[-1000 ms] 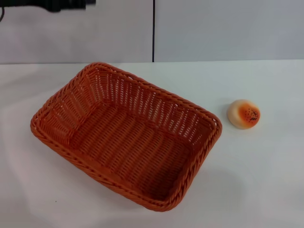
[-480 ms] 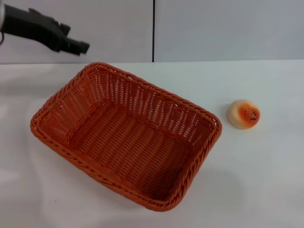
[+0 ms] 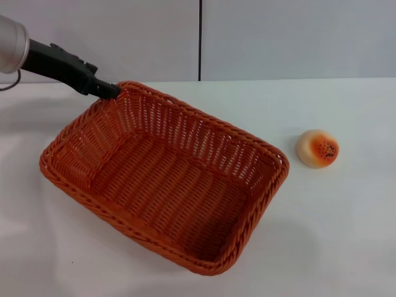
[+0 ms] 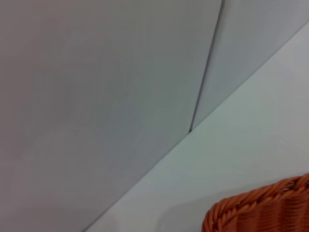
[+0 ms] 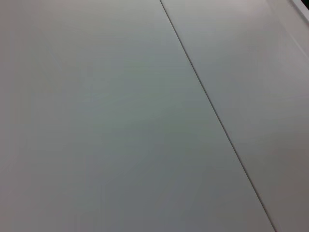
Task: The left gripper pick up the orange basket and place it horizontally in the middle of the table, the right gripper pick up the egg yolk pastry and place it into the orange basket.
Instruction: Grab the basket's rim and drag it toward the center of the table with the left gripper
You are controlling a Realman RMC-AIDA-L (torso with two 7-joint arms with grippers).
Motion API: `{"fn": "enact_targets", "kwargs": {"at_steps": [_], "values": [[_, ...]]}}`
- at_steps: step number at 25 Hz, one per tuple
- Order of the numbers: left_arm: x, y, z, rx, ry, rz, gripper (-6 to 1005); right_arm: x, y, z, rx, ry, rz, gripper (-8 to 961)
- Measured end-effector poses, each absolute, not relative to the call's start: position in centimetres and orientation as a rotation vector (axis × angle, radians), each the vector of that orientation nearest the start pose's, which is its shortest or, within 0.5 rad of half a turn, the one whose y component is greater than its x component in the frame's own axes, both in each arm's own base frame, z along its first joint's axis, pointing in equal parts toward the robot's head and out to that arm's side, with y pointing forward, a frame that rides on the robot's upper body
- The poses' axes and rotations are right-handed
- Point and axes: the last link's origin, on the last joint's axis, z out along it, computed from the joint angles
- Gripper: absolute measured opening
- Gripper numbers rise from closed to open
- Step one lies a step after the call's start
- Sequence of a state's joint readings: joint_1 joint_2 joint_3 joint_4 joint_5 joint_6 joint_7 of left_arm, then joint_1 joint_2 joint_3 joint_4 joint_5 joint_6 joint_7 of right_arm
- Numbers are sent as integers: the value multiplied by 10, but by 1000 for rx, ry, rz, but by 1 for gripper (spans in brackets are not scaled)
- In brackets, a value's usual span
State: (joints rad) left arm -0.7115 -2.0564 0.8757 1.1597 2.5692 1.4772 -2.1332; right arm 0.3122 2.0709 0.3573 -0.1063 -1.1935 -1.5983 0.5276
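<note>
The orange basket (image 3: pixel 167 179) lies at an angle on the white table (image 3: pixel 346 241), left of centre in the head view. My left gripper (image 3: pixel 110 91) reaches in from the upper left, and its black tip is at the braided rim of the basket's far left corner. A piece of that rim (image 4: pixel 260 208) shows in the left wrist view. The egg yolk pastry (image 3: pixel 317 148) sits on the table to the right of the basket, apart from it. The right gripper is out of view; its wrist view shows only a plain pale surface.
A pale wall with a dark vertical seam (image 3: pixel 200 40) stands behind the table's far edge. Bare tabletop lies between the basket and the pastry and along the front right.
The left arm has come down and rightward from the top left corner to the basket's far left corner. The basket and the pastry have not moved.
</note>
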Motion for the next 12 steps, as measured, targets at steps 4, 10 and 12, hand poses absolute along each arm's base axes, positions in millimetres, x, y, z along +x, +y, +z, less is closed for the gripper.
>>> {"fn": "enact_targets", "kwargs": {"at_steps": [4, 10, 12], "values": [[-211, 404, 60, -2548, -812, 149, 699, 403, 234, 124, -817, 473, 924, 456], [-220, 405, 51, -2539, -845, 188, 698, 403, 234, 124, -818, 474, 923, 450], [-222, 405, 48, -2538, -851, 194, 697, 403, 234, 124, -819, 474, 923, 448]]}}
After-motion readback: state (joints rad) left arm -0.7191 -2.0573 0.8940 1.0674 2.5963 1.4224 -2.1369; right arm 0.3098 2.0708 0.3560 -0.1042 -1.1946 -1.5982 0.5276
